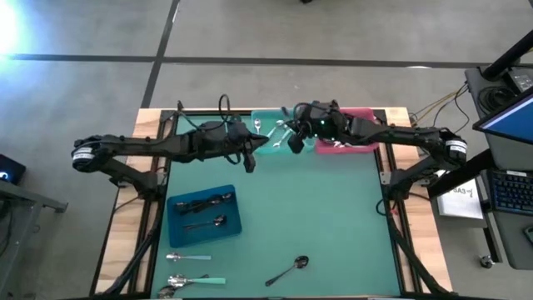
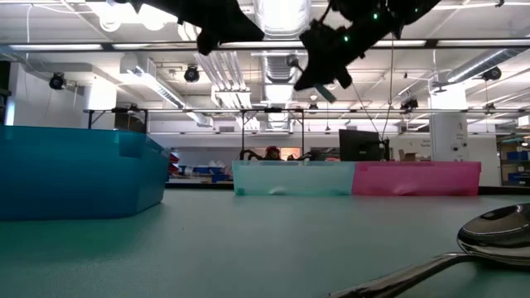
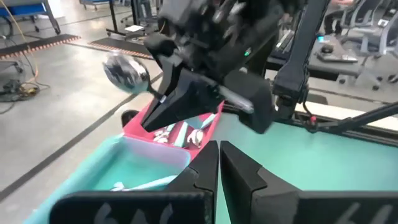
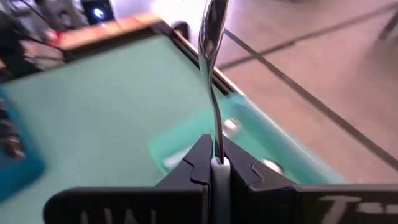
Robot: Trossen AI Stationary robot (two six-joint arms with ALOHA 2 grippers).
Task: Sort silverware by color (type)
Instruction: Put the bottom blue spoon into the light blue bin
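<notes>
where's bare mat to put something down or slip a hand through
Widest free patch: the mat between the blue bin and the right edge, bounded ahead by the teal bin and pink bin. Crowded: both claws over those far bins, and the near-left corner's loose spoons; one dark spoon lies at the near edge, about midway across.

You look straight down on the whole table [image 1: 333, 217] from overhead; the low view sits at tabletop level, facing the room. Both wrist views look toward the teal bin [image 3: 137, 165] from well above the table.
</notes>
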